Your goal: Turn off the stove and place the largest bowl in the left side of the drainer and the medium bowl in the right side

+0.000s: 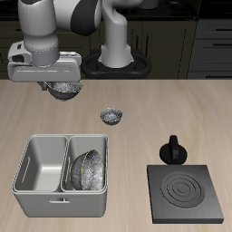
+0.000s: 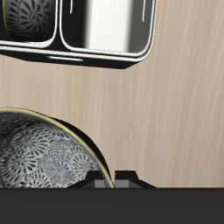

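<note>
1. Bench (image 1: pixel 136 100): light wood top, fills most of ext. view; dark cabinets behind.
2. Arm w/ gripper (image 1: pixel 62 89): upper left of ext. frame, hanging over back part of bench. A bowl sits right under the fingers, lifted off the bench. Wrist view shows that bowl's rim close at the fingers (image 2: pixel 103 179), so they hold it by the rim; gap narrow.
3. Held bowl (image 1: pixel 62 90): grey speckled, round, slightly tilted. Size rank vs. the others can't be told for sure; looks the largest.
4. Small bowl (image 1: pixel 111 116): grey speckled, smallest in view, upright on bench, centre of ext. frame, apart from all else.
5. Drainer (image 1: pixel 36 172): light grey basin, two deep compartments, lower left of ext. frame near front edge. Also in wrist view, apart from held bowl.
6. Medium bowl (image 1: pixel 87 167): in drainer compartment nearer frame centre, leaning on its side against the divider. Other compartment holds nothing visible.
7. Stove (image 1: pixel 186 193): flat black square, ring coil, lower right of ext. frame.
8. Knob (image 1: pixel 172 150): black, just behind stove, right of centre. Setting can't be read.
</note>
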Robot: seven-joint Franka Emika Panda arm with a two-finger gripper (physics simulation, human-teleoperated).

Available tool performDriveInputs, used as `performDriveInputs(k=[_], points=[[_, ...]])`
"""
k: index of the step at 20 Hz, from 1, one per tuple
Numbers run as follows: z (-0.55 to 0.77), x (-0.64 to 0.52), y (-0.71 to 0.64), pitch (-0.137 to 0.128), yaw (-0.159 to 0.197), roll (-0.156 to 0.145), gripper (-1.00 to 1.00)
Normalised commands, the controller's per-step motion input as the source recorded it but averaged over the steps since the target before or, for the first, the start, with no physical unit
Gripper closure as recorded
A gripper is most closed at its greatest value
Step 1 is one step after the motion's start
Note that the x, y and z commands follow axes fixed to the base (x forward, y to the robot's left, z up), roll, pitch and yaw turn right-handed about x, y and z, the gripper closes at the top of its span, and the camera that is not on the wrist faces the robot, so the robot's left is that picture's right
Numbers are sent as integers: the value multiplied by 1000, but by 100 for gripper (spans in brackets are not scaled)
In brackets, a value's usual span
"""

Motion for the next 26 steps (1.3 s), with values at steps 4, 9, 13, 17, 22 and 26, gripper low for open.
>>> performDriveInputs(k=[4, 9, 13, 17, 22, 26], points=[[267, 218, -376, -28, -21, -19, 100], [249, 312, -308, -14, -36, -83, 100], [242, 316, -421, 0, -56, -97, 100], [215, 226, -188, -15, -38, -35, 100], [121, 233, -43, -15, 2, -28, 100], [72, 308, -110, -18, 0, -37, 100]])
